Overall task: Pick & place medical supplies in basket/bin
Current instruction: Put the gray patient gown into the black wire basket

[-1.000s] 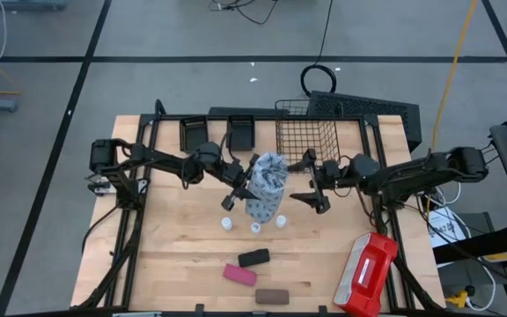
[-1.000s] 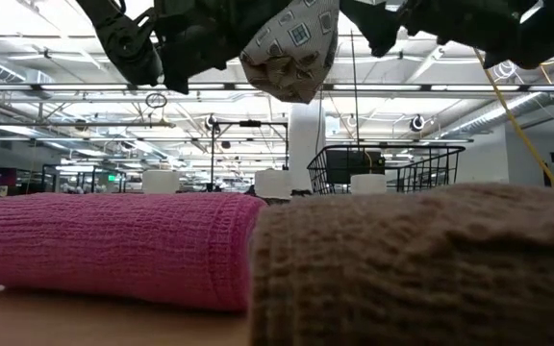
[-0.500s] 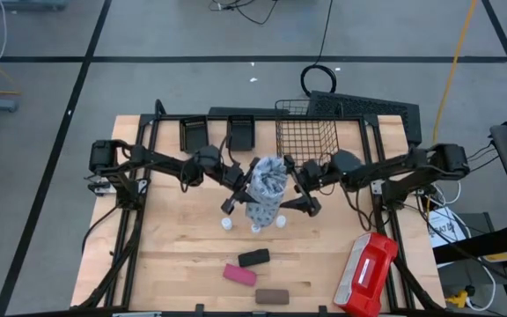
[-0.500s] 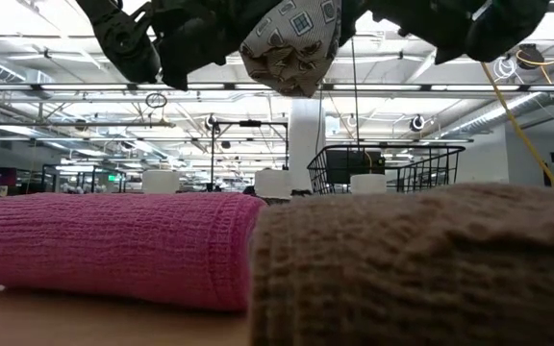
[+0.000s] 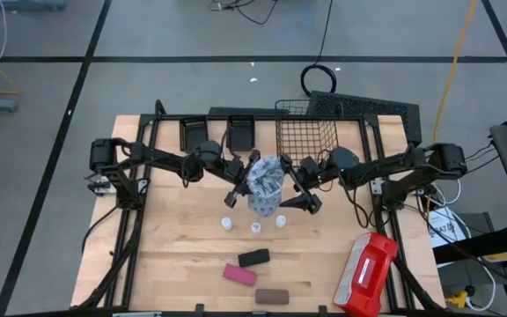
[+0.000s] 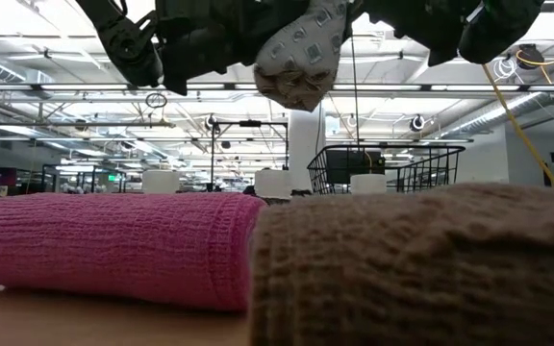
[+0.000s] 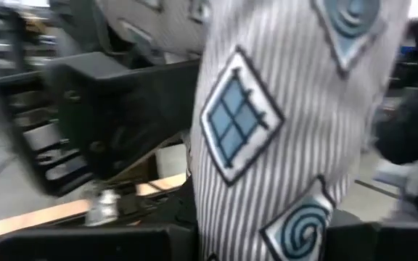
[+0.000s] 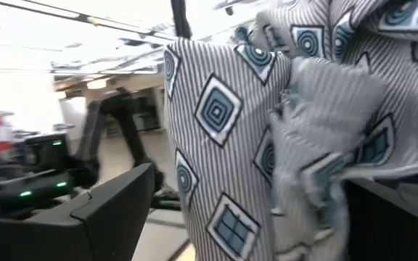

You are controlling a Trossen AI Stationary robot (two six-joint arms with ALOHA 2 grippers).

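Note:
The long pale dotted pack (image 5: 264,185) hangs clear above the table, and its lower end (image 6: 301,58) shows at the top of the low view. My left gripper (image 5: 243,181) is shut on it from the table's left. My right gripper (image 5: 292,188) is open, its fingers standing either side of the pack (image 8: 267,145); whether they touch it I cannot tell. Three white vials (image 5: 255,226) stand below the pack. The black block (image 5: 253,257), pink block (image 5: 239,274) and brown block (image 5: 271,296) lie nearer. The wire basket (image 5: 306,132) stands at the far edge. My left gripper pinches the pack between its two fingers at the pack's upper half (image 7: 267,217), coming roughly level from the table's left, fingers across its length. The pack is lifted clear and hangs below the hold, its lower end (image 6: 296,82) free in the air.
Two small black trays (image 5: 194,132) (image 5: 240,132) sit at the far edge, left of the basket. The red-and-white case (image 5: 368,273) lies at the near right corner. Bare wood shows to the near left of the blocks.
My right gripper has moved toward the table's left, up to the pack, and now has its open fingers around it. The pack, held by my left gripper, has swung slightly, its lower end shifting toward the right.

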